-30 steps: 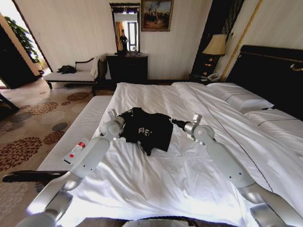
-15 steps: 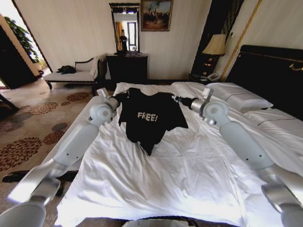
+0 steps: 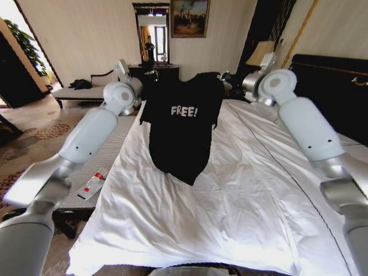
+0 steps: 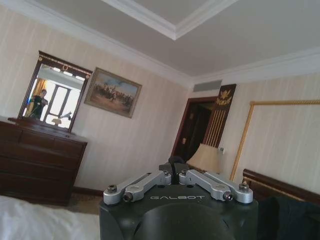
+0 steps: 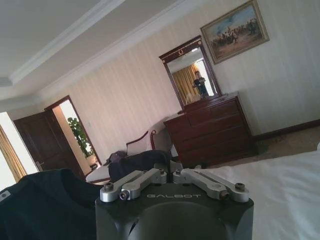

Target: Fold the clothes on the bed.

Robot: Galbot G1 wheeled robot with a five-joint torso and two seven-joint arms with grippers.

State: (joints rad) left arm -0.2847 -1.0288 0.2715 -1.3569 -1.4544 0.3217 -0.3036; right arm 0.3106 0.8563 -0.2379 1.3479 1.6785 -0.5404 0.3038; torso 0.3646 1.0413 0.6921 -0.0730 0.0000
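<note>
- Your left gripper [image 3: 150,73] is raised high over the bed [image 3: 241,195], clamped on one shoulder of the black T-shirt [image 3: 181,123]. In your left wrist view its finger linkages are drawn together, and dark cloth shows at the edge of that view.
- Your right gripper [image 3: 223,77] is raised to about the same height on the other side, closed on the opposite shoulder. In your right wrist view the T-shirt collar lies just beside the gripper body.
- The T-shirt hangs spread between the two grippers, front toward your head camera, with the pale "FREE!" lettering across the chest. One sleeve droops on each side. The lower hem tapers to a point that touches or nearly touches the white duvet; which of the two you cannot tell.
- Behind the shirt stand a dark dresser [image 3: 158,73] with a mirror [image 3: 152,34] above it and a framed painting [image 3: 190,18] on the wall.
</note>
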